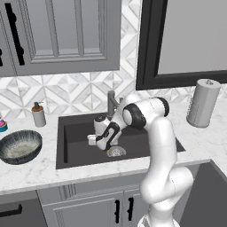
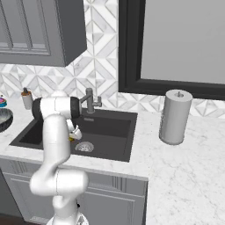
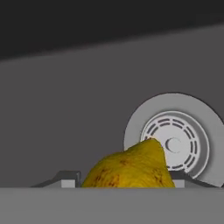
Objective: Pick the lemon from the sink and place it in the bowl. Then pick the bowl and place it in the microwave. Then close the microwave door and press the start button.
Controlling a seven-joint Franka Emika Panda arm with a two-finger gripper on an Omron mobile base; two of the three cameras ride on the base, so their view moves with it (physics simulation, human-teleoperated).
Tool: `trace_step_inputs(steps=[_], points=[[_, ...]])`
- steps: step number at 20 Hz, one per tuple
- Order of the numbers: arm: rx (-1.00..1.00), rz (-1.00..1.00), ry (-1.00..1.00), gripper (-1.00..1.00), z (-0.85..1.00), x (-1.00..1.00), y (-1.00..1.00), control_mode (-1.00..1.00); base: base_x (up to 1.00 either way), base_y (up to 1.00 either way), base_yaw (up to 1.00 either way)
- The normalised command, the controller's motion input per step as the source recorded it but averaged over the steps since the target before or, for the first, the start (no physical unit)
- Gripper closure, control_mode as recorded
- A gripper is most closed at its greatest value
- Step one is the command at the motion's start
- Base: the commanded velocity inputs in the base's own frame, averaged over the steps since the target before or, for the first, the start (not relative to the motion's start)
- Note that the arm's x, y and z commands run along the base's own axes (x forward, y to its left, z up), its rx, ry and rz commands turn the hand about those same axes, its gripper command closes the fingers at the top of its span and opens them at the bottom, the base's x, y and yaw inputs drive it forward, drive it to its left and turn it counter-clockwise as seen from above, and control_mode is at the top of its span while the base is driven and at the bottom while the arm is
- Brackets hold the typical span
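Lemon [image 3: 131, 168]: yellow, mottled, on the floor of the dark sink [image 1: 75, 153], just beside the round silver drain [image 3: 175, 144]. Gripper [image 3: 127, 183]: lowered into the basin, one finger [image 3: 68, 180] on each side of the lemon, jaws drawn in against the fruit. Bowl [image 1: 20, 146]: on the marble countertop [image 1: 26, 173], left of the sink, well apart. Soap dispenser [image 1: 38, 114]: behind the bowl. Paper towel roll [image 1: 203, 103]: upright, right of the sink.
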Motion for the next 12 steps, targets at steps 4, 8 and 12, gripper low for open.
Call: trace_step_inputs(steps=[4, 8, 12], points=[[0.01, 0.0, -0.14, 1.0, 1.0, -0.49, 0.59, -1.0, 0.0, 0.0, 0.0], [0.01, 0.0, -0.02, 1.0, 1.0, -0.71, 0.3, -1.0, 0.0, 0.0, 0.0], [0.04, 0.0, 0.0, 1.0, 1.0, -0.72, 0.03, -1.0, 0.0, 0.0, 0.0]])
